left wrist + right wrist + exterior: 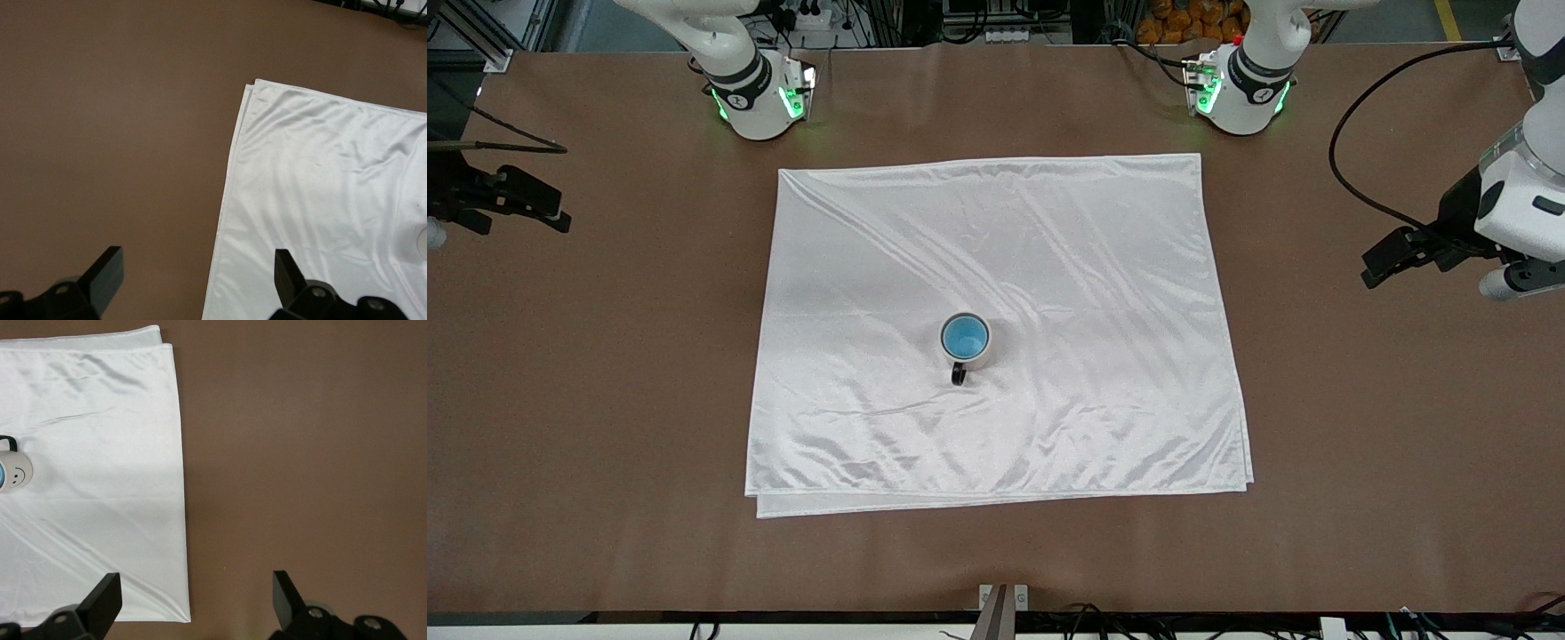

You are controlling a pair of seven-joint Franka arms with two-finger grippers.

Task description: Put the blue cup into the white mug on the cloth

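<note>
Cup (965, 336) sits inside the mug (967, 343), upright on the cloth (996, 329) near its middle. Left claw (1400, 253) and right claw (520, 200) wait over bare tabletop (1360, 444) at opposite ends, both spread wide, holding nothing.

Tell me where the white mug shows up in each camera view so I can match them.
Front view: the white mug stands on the cloth, around its middle, blue cup inside.
Left wrist view: only a sliver of it at the picture's edge.
Right wrist view: at the picture's edge, handle showing.
Shared landmark: the cloth.
</note>
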